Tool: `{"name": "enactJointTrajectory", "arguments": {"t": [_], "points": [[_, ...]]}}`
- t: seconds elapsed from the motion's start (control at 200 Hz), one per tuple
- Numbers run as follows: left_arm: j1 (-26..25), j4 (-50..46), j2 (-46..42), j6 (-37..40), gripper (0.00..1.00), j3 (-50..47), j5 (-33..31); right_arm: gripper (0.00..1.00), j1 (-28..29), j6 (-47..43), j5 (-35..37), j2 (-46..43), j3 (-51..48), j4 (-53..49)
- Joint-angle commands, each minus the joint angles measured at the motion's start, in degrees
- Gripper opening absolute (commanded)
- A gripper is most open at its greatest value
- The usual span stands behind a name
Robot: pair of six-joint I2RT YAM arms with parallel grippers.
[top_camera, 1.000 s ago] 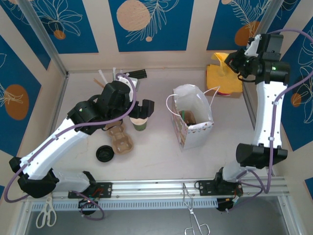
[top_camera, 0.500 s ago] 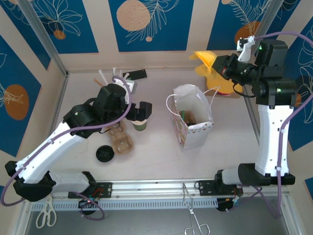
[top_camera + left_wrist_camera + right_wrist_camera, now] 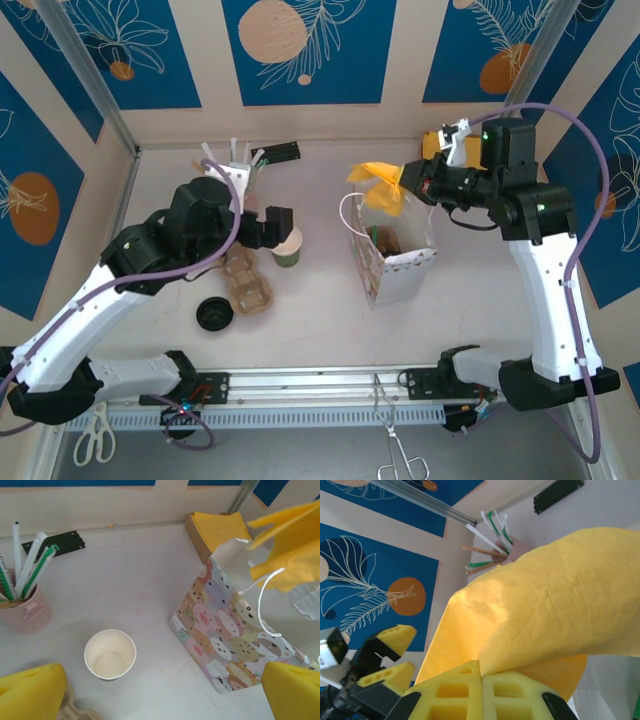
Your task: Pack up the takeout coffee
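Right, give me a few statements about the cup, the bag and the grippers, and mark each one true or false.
1. The right gripper is shut on the yellow napkin. True.
2. The paper cup has its lid on. False: it is uncovered and empty, and the black lid lies on the table.
3. The left gripper is clamped on the cup. False: it is open above it.
4. The bag stands upright. True.

The yellow napkin [image 3: 545,590] is crinkled matt paper, the cup [image 3: 110,655] smooth paper, the bag [image 3: 220,640] printed paper.
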Motion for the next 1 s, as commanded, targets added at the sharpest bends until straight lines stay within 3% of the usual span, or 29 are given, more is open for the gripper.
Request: {"name": "enactJointTrajectory", "arguments": {"t": [0.0,0.56,0.995], "points": [[0.58,-1.32,-1.51,0.84,1.00,0.30,-3.05,0.00,0.38,0.98,-1.69,-2.05,-2.70,-0.19],[0.56,-1.89,-1.68,-1.22,1.00,-0.67,-2.02,0.00,-3.97,-3.01,-4.32,-3.77,-13.85,-0.92],[0.58,-1.45,-0.72,-1.29,1.00,-0.95,-1.36,0.00,-6.16,-9.55,1.36,-3.24,-18.04,-4.93]]}}
